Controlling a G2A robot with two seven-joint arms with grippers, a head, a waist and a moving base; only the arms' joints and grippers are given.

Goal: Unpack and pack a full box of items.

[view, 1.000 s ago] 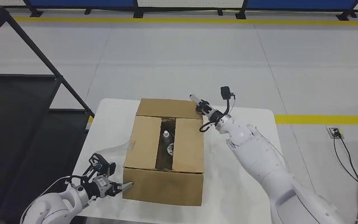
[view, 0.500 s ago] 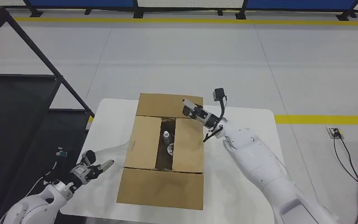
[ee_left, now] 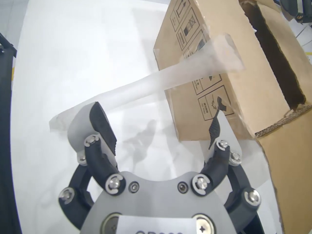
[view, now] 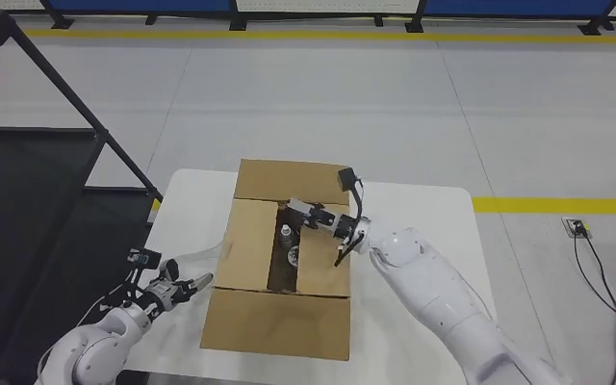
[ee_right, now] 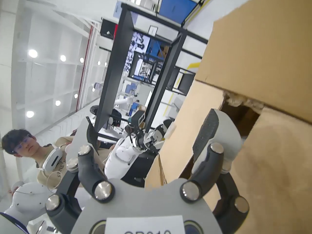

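- The right claw (view: 294, 208) had swung from the box's (view: 252, 252) far right corner to above the gap between the two top flaps. The left claw (view: 197, 284) had drawn back from the box's near left corner.
- The right claw was released, its fingers (ee_right: 210, 128) spread at the gap's far end. Whether they touched the cardboard could not be told.
- The left claw was also released and empty, near the table's (view: 414, 289) near left corner, just beside the box.
- The box stood mid-table, closer to the left edge.
- Bottles (view: 286, 234) stood inside, visible through the gap; the flaps covered the rest.
- A strip of clear tape (ee_left: 156, 83) trailed from the box's left side onto the table, past the left claw's finger (ee_left: 97, 118).
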